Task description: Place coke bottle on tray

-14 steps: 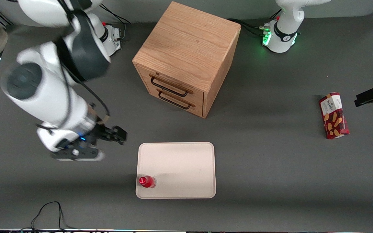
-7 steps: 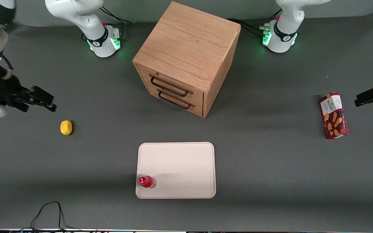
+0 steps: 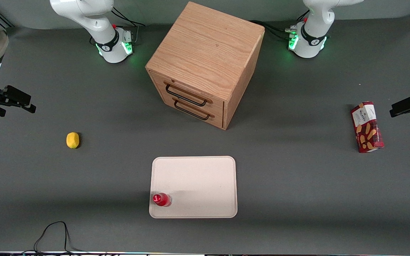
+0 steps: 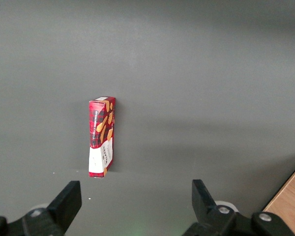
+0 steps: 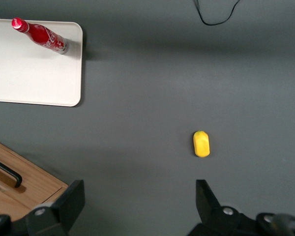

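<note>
We see our gripper (image 3: 11, 99) hanging high over the working arm's end of the worktop (image 3: 297, 185), its fingers (image 5: 69, 199) spread wide apart with nothing between them, well apart from the tray (image 3: 205, 177). Below it and nearer the front camera lies a lemon (image 3: 72, 140) on the worktop. Then comes the tray, nearer the camera than the wooden drawer cabinet (image 3: 205, 64), with the coke bottle (image 3: 161, 199) standing upright on its corner nearest the camera and toward the working arm's end, and a red snack box (image 3: 367, 127) lies toward the parked arm's end.
</note>
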